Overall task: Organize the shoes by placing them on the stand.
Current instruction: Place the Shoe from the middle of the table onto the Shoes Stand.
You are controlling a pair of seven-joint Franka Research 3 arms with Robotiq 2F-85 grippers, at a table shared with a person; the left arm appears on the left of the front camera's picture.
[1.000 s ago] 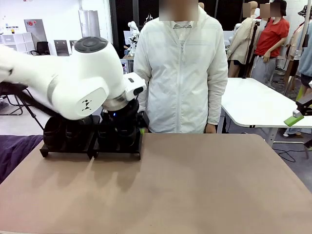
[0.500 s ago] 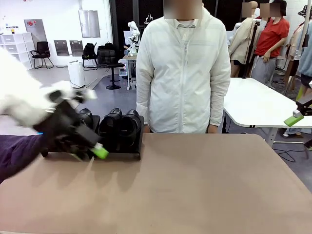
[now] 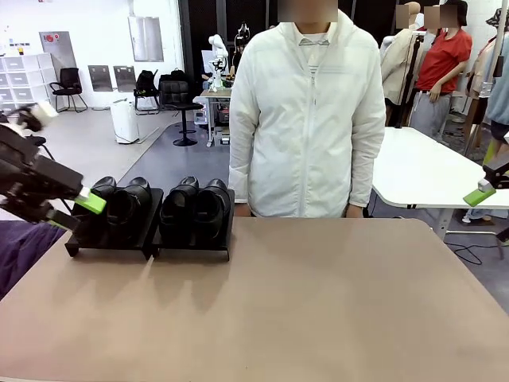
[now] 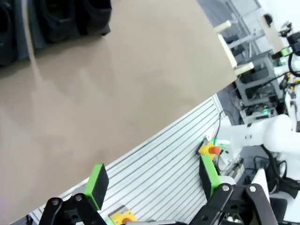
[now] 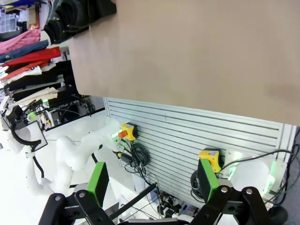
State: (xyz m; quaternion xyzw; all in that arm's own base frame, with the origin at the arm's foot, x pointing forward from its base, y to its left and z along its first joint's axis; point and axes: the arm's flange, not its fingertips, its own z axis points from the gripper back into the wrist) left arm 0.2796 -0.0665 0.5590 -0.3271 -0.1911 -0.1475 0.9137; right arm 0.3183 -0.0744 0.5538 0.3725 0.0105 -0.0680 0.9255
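Several black shoes (image 3: 123,205) stand side by side on the low black stand (image 3: 191,251) at the table's far left. My left gripper (image 3: 75,212) hovers just left of the stand, open and empty, its green pads (image 3: 91,202) near the leftmost shoe. In the left wrist view the open gripper (image 4: 153,180) hangs over the table's near edge, with the shoes (image 4: 61,18) at the top left. My right gripper (image 3: 483,191) sits at the far right edge, off the table. The right wrist view shows that gripper (image 5: 152,180) open and empty, the shoes (image 5: 75,14) far off.
A person in a white jacket (image 3: 310,119) stands at the far side, behind the tan table (image 3: 318,302). A purple cloth (image 3: 20,247) lies at the left edge. A white table (image 3: 421,171) stands at the back right.
My left arm has drawn back from over the stand to the left and up, uncovering all the shoes. The right gripper has not moved.
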